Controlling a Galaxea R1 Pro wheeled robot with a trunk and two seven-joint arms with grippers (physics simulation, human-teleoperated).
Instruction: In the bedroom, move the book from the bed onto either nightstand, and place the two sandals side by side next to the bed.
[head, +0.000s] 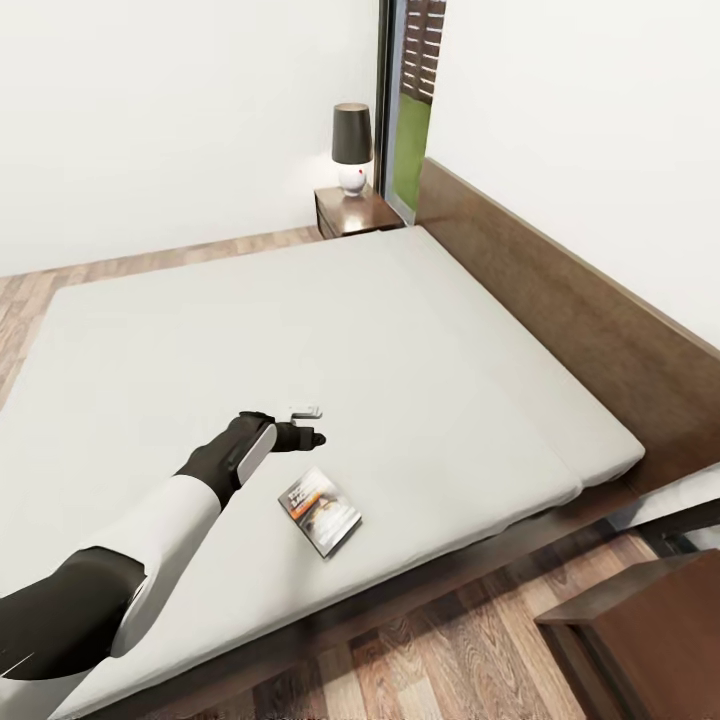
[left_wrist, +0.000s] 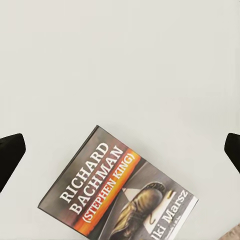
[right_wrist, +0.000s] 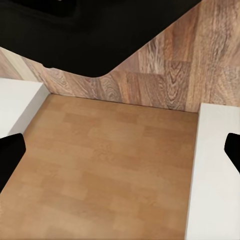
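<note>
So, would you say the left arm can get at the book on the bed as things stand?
Probably yes. The left end effector hangs open above the mattress, right beside the book, which lies flat with nothing on or around it. In the wrist view the book sits between the fingertips.

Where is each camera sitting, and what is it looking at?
Head view: from the robot's head, looking down over the bed, the book and the left arm with its left gripper.
Left wrist view: by the left gripper, facing the book; dark fingers at the edges.
Right wrist view: by the right gripper, facing a wood-plank floor.
Head and left wrist views share the book.
</note>
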